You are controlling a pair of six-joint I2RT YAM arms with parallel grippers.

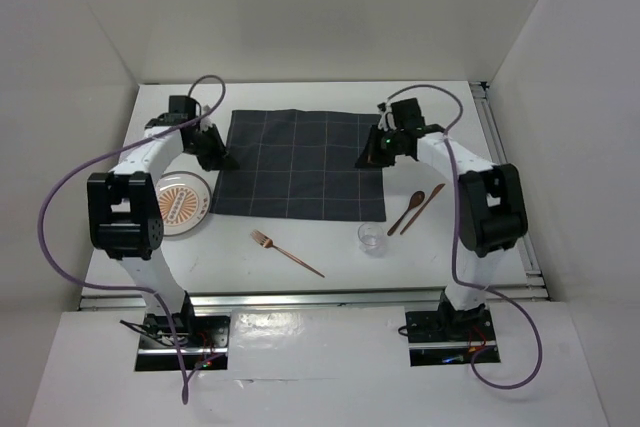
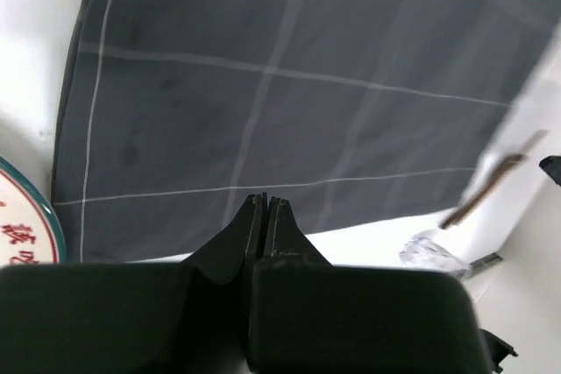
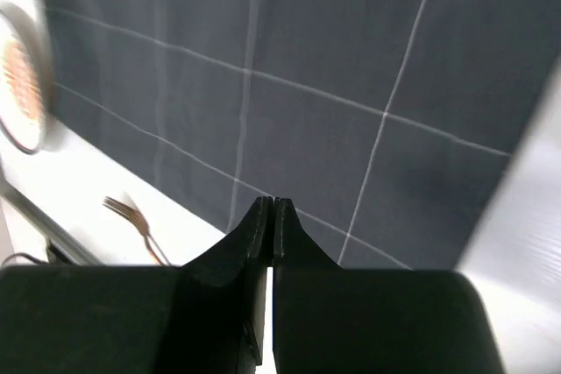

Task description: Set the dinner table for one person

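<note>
The dinner table (image 1: 240, 272) is white with metal rails. A dark grey checked cloth (image 1: 300, 162) lies flat at its middle. My left gripper (image 1: 222, 159) is shut at the cloth's left edge, and my right gripper (image 1: 368, 159) is shut at its right edge. Nothing shows between either pair of fingers. In the left wrist view the shut gripper (image 2: 265, 201) hangs over the cloth (image 2: 289, 111). In the right wrist view the shut gripper (image 3: 273, 203) hangs over the cloth (image 3: 333, 67). A plate (image 1: 183, 204), a copper fork (image 1: 285, 250), a glass (image 1: 371, 238), a wooden spoon (image 1: 407, 212) and a thin stick-like utensil (image 1: 425, 207) lie on the table.
The plate lies left of the cloth's near corner and shows at the left edge of the left wrist view (image 2: 22, 216). The fork shows in the right wrist view (image 3: 131, 215). The glass (image 2: 429, 253) stands near the cloth's near right corner. White walls enclose the table.
</note>
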